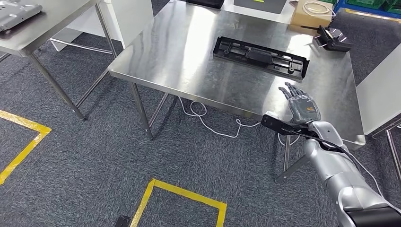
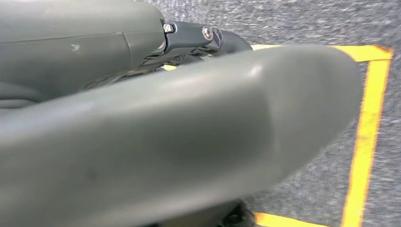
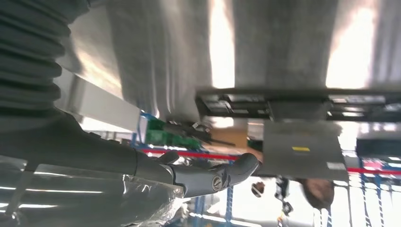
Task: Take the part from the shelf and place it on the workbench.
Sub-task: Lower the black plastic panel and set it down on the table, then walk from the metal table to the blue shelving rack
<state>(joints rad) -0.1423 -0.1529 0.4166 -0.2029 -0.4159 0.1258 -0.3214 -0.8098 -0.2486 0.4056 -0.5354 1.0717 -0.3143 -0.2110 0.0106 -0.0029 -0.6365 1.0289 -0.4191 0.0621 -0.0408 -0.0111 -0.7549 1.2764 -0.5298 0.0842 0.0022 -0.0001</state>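
A long black plastic part [image 1: 260, 56] lies flat on the steel workbench [image 1: 179, 66], toward its far right side. My right hand [image 1: 299, 103] hovers over the bench's near right edge, fingers spread and holding nothing, a short way in front of the part. The right wrist view shows the same hand [image 3: 208, 175] with its fingers stretched out and the part [image 3: 302, 106] beyond them on the bench. My left hand [image 2: 189, 132] hangs over the carpet, its thick thumb close to the camera with a dark finger [image 2: 203, 35] behind it, and nothing is in it.
A black tool [image 1: 331, 39] and a cardboard box [image 1: 309, 14] sit at the bench's far right corner. A second steel table [image 1: 42, 28] carrying a grey metal piece [image 1: 16, 12] stands at the left. A white cable [image 1: 208, 123] trails under the bench. Yellow tape [image 1: 179, 194] marks the carpet.
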